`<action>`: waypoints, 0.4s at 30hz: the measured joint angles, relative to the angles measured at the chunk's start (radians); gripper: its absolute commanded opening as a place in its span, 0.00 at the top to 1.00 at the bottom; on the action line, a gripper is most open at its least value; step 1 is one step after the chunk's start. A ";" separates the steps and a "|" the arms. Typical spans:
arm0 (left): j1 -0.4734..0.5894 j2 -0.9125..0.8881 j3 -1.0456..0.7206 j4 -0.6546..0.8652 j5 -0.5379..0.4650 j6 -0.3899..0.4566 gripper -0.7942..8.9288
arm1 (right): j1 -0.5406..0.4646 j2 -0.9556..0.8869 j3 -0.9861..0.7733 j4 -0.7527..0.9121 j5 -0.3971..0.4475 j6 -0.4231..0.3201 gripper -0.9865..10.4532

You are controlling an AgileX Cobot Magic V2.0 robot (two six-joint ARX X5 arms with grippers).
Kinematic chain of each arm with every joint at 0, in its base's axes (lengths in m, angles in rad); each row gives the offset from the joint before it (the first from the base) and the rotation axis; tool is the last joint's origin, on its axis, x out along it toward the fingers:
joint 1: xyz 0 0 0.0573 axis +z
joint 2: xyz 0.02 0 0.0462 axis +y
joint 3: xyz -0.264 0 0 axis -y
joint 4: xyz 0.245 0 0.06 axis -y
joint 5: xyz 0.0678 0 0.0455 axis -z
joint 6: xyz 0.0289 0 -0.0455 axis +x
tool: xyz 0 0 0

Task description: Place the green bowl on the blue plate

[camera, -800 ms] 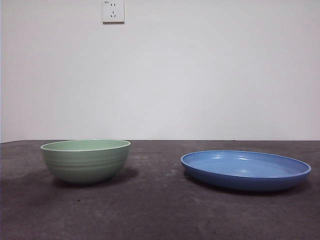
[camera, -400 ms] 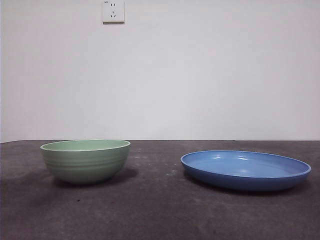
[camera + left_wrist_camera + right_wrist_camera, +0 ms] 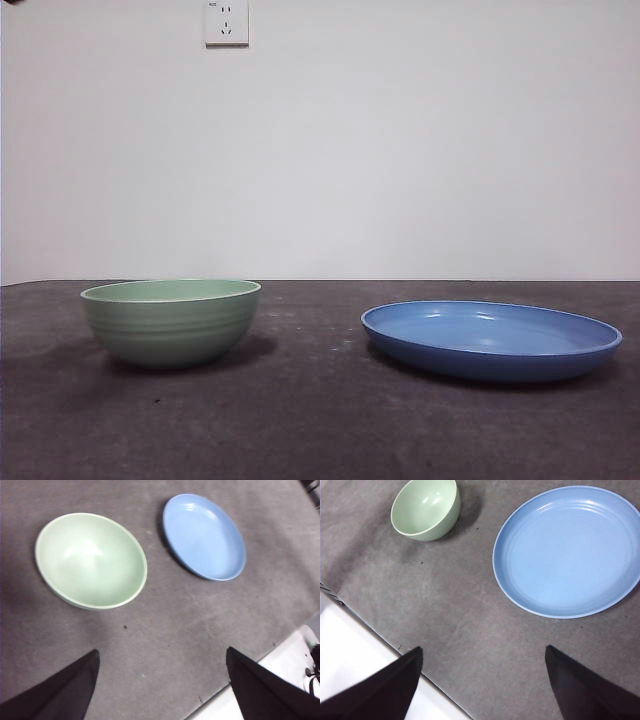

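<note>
The green bowl stands upright and empty on the dark table, at the left in the front view. The blue plate lies flat and empty at the right, apart from the bowl. My left gripper is open and empty, high above the table on the near side of the bowl and plate. My right gripper is open and empty, high above the table near the plate, with the bowl farther off.
The table is covered with a dark grey mat. Its white front edge shows in the left wrist view and the right wrist view. A white wall socket sits on the wall behind.
A tiny dark tip has appeared at the top left corner of the front view. The bowl and plate have not moved.
</note>
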 measured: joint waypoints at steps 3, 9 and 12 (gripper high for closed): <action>-0.015 0.076 0.056 0.002 -0.064 -0.002 0.50 | 0.000 0.000 0.000 0.000 0.005 0.001 0.57; -0.056 0.258 0.178 0.004 -0.200 -0.002 0.50 | 0.000 0.000 0.000 0.003 0.006 0.001 0.57; -0.076 0.350 0.219 0.005 -0.269 -0.002 0.50 | 0.000 0.000 0.000 0.005 0.006 0.001 0.57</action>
